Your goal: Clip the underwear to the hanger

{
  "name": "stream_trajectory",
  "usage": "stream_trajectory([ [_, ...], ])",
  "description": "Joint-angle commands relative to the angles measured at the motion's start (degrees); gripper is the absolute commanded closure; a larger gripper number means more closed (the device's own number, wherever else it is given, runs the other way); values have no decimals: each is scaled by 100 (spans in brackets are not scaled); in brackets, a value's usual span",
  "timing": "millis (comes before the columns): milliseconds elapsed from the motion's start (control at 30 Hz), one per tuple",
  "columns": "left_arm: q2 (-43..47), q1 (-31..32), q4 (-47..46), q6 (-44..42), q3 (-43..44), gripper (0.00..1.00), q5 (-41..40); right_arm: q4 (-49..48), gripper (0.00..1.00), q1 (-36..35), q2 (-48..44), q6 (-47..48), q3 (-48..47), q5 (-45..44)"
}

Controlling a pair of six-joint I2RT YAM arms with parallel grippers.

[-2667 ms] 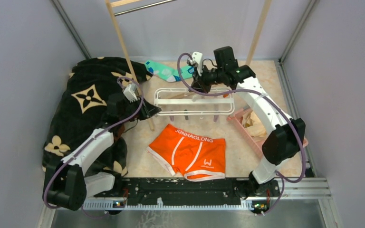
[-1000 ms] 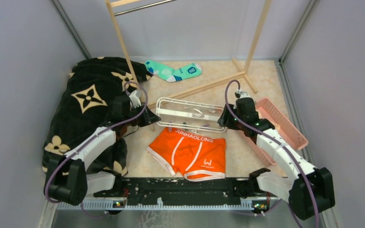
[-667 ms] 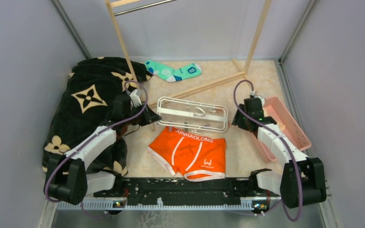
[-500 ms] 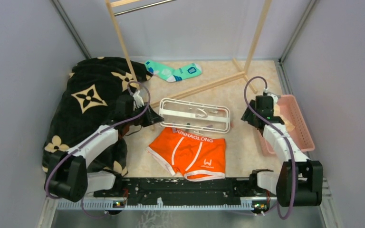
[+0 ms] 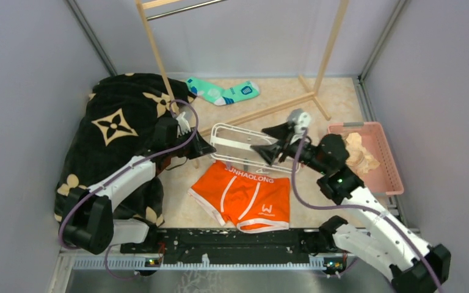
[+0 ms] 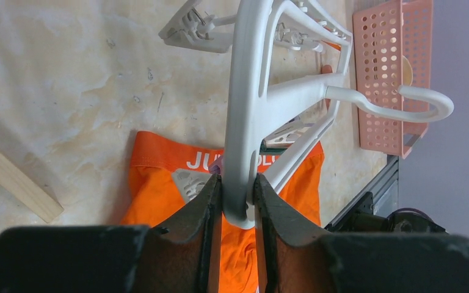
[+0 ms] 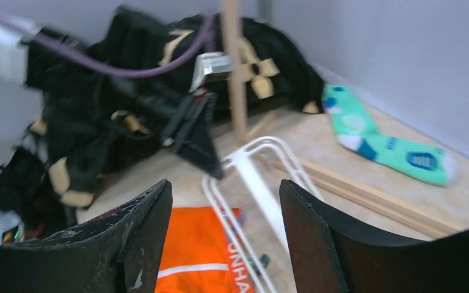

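The orange underwear (image 5: 244, 195) lies flat on the floor near the arms, with its waistband lettering toward the back. The white hanger (image 5: 235, 144) sits tilted just behind it, over the waistband. My left gripper (image 5: 204, 148) is shut on the hanger's left end. In the left wrist view the fingers (image 6: 210, 201) pinch the white frame (image 6: 247, 91) above the underwear (image 6: 159, 183). My right gripper (image 5: 270, 141) hovers open at the hanger's right part, holding nothing. In the right wrist view (image 7: 226, 201) the hanger (image 7: 256, 177) and the underwear (image 7: 201, 244) lie below the wide jaws.
A black patterned blanket (image 5: 116, 128) fills the left side. A teal sock (image 5: 223, 91) lies at the back, by the wooden rack's post (image 5: 159, 55) and floor bar (image 5: 262, 113). A pink basket (image 5: 372, 177) with beige cloth (image 5: 354, 149) stands at the right.
My right arm has swung from beside the pink basket back over the hanger's right part, its jaws opening wider. The left gripper has closed on the hanger.
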State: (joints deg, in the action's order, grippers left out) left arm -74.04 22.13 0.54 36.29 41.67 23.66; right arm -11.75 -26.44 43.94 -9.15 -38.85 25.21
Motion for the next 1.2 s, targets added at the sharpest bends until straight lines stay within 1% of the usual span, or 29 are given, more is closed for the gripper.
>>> stream_trajectory([
  [0, -11, 15, -14, -40, 249, 100, -76, 473, 35, -1419, 918, 1679, -371, -57],
  [33, -3, 18, 10, -52, 250, 100, -85, 814, 35, -1652, 1228, 1955, -566, -139],
  [100, 22, 13, 58, -61, 244, 100, -106, 1242, 35, -1927, 1836, 2178, -970, -159],
  [133, 29, 18, 60, -51, 223, 100, -107, 1279, 36, -1988, 2211, 2204, -1090, -89],
  [233, 51, 18, 65, -35, 211, 100, -92, 1127, 38, -2058, 2897, 2280, -1287, 141],
  [400, 76, 13, 91, -47, 212, 100, -61, 992, 38, -2059, 3760, 2585, -1668, 179],
  [567, 132, 24, 144, -67, 198, 100, -61, 889, 37, -2058, 4266, 2773, -1994, 123],
  [700, 181, 20, 154, -68, 164, 100, -51, 886, 37, -2059, 4502, 2911, -2177, 43],
  [967, 244, 28, 201, -78, 174, 100, -7, 1087, 39, -2059, 4986, 3089, -2405, 135],
  [1067, 257, 21, 210, -70, 190, 100, 10, 1136, 42, -2063, 5027, 3104, -2445, 142],
  [1100, 262, 23, 210, -75, 195, 100, 23, 1159, 45, -2059, 5192, 3103, -2455, 140],
  [1167, 273, 28, 240, -94, 206, 100, 17, 1162, 53, -2059, 5216, 3111, -2450, 91],
])
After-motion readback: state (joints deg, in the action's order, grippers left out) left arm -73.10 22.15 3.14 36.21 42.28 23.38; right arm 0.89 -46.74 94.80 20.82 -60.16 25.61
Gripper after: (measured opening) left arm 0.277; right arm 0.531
